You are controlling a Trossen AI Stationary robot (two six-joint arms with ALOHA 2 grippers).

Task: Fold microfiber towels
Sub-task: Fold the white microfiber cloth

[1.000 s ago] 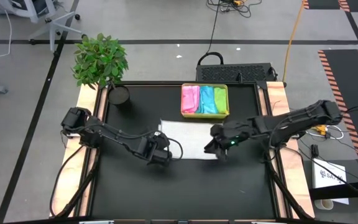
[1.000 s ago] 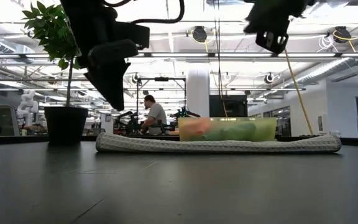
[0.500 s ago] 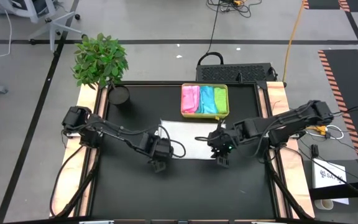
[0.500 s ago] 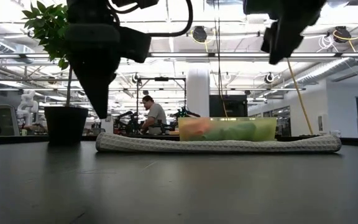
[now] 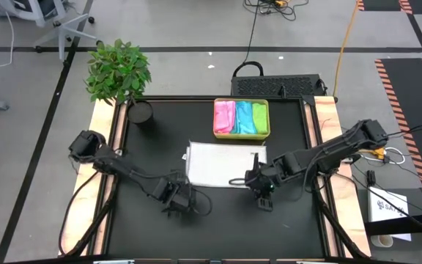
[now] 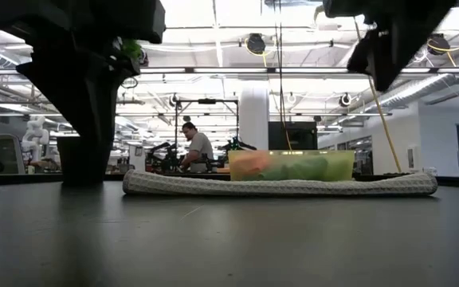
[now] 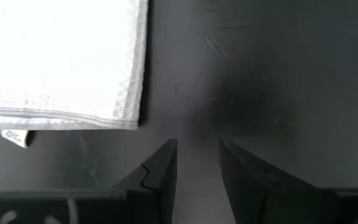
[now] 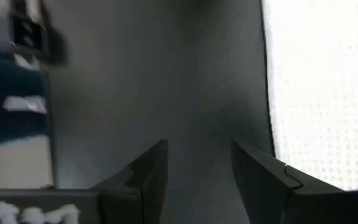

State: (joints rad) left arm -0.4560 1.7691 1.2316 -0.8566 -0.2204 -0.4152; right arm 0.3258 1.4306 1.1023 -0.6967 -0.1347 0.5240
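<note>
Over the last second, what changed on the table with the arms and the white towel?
Both grippers pulled back off the white towel toward the table's near side: the left gripper and the right gripper now sit over bare mat, both empty, jaws apart. The towel lies flat; the tray of folded towels and the plant stayed put.

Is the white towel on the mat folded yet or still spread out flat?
Cannot tell. The white towel lies flat as a neat rectangle, free of both tools; the low view shows a thick edge, but no layers are clearly visible.
</note>
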